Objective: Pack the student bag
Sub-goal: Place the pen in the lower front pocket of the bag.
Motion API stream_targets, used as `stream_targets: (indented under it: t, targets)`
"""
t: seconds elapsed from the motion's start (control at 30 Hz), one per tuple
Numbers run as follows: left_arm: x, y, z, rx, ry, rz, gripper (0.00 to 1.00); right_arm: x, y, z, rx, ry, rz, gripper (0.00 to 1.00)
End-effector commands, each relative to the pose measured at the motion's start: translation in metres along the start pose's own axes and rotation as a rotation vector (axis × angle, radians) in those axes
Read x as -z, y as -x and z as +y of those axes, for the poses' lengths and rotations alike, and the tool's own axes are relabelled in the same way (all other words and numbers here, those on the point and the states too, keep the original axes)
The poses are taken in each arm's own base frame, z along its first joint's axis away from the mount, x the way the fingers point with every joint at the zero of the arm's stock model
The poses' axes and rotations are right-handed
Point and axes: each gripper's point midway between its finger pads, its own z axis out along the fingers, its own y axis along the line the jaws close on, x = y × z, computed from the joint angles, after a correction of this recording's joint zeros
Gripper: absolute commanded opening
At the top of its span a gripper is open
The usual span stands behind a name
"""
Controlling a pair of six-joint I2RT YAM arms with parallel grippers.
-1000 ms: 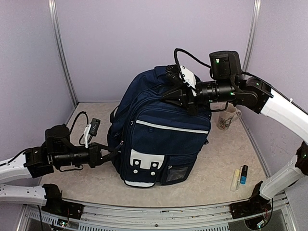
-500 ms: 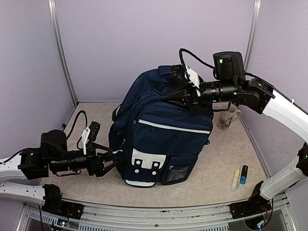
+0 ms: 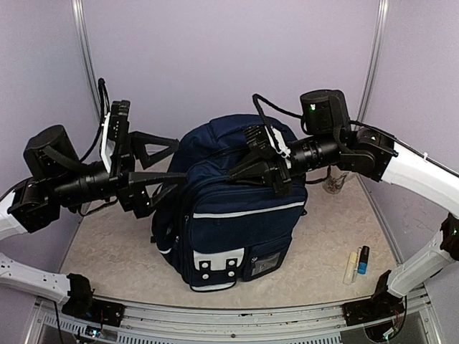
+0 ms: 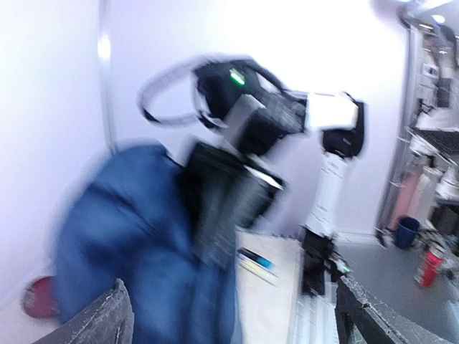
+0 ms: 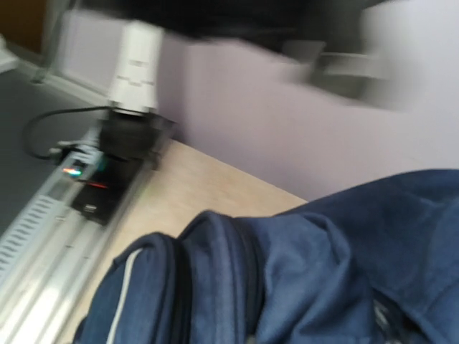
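Item 1, student bag (image 3: 237,222): upright mid-table (image 3: 107,251), turned slightly since 1 second ago. Left gripper (image 3: 172,159): formerly low and closed at the bag's left flank, now let go and raised beside its upper left, jaws wide, empty. Right gripper (image 3: 247,170): unchanged, closed on fabric at the bag's top. 2 small sticks (image 3: 357,261) lie unpacked, front right. Judgement: left arm freed for opening a compartment.

I've got the student bag (image 3: 240,233) standing upright mid-table (image 3: 107,251). The left gripper (image 3: 178,159) hangs spread wide by its upper left side, gripping nothing. The right gripper (image 3: 242,166) is pinched tight on the bag's top. Mug (image 3: 334,183) behind, pens (image 3: 356,262) front right.
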Motion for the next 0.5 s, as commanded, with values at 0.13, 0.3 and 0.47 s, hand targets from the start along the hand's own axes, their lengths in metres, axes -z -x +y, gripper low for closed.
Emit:
stream_targets:
  t: [0.13, 0.3, 0.47]
  targets:
    - [-0.005, -0.011, 0.098, 0.019, 0.311, 0.114, 0.96, -0.019, -0.029, 0.053, -0.075, 0.198, 0.058, 0.0]
    - [-0.019, -0.047, 0.067, 0.034, 0.087, 0.22, 0.99, -0.019, -0.028, 0.039, -0.06, 0.135, 0.079, 0.0]
    - [-0.011, -0.056, 0.048, 0.024, -0.008, 0.207, 0.99, -0.025, -0.033, 0.033, -0.037, 0.127, 0.106, 0.0]
